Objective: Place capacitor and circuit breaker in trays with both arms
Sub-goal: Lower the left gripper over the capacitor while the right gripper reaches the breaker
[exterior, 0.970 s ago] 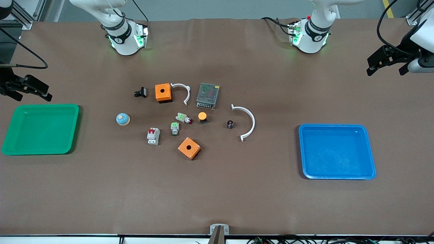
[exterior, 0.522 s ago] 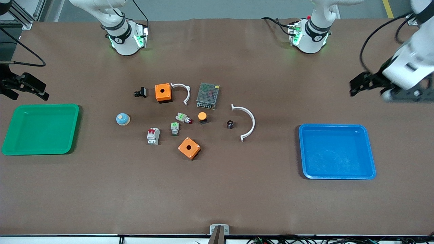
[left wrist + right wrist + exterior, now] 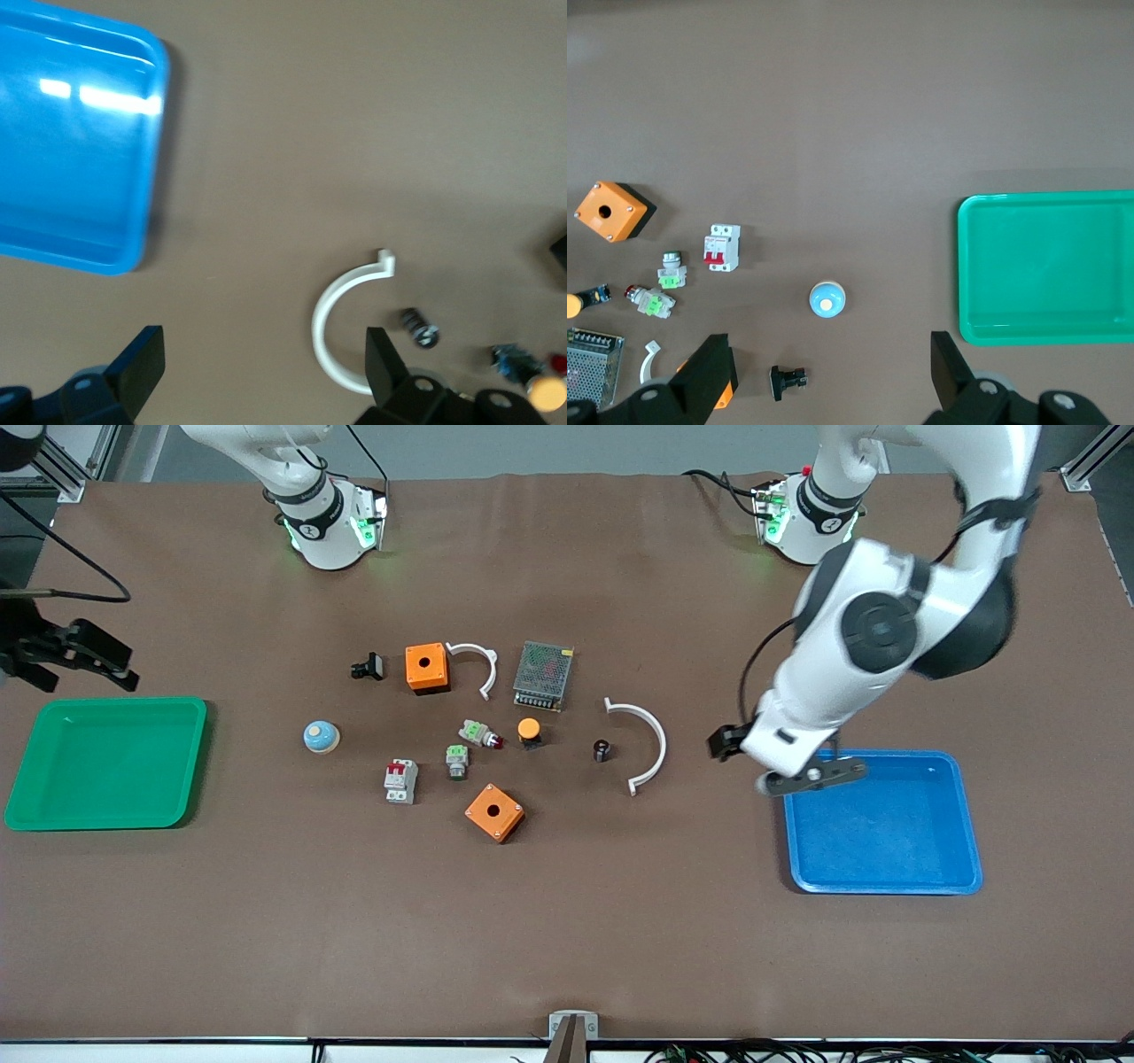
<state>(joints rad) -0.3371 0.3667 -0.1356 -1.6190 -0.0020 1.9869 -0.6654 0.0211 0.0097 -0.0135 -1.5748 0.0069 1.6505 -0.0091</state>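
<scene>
The capacitor (image 3: pixel 601 750), a tiny black cylinder with a silvery end, lies on the table beside a large white arc (image 3: pixel 651 744); it also shows in the left wrist view (image 3: pixel 419 325). The circuit breaker (image 3: pixel 400 780), grey-white with red toggles, lies nearer the right arm's end, and shows in the right wrist view (image 3: pixel 721 248). My left gripper (image 3: pixel 769 762) is open and empty, up over the table between the white arc and the blue tray's corner (image 3: pixel 261 367). My right gripper (image 3: pixel 80 671) is open and empty, up beside the green tray (image 3: pixel 830 372).
A blue tray (image 3: pixel 886 833) sits toward the left arm's end, a green tray (image 3: pixel 106 762) toward the right arm's end. Between them lie two orange boxes (image 3: pixel 427 667) (image 3: pixel 494 812), a mesh power supply (image 3: pixel 542 675), an orange-capped button (image 3: pixel 529 731), a blue dome (image 3: pixel 321 736) and a black clip (image 3: pixel 368 666).
My left arm has swung in from the table's end and down toward the front camera, to beside the blue tray's corner. The right gripper has barely shifted. No object has moved.
</scene>
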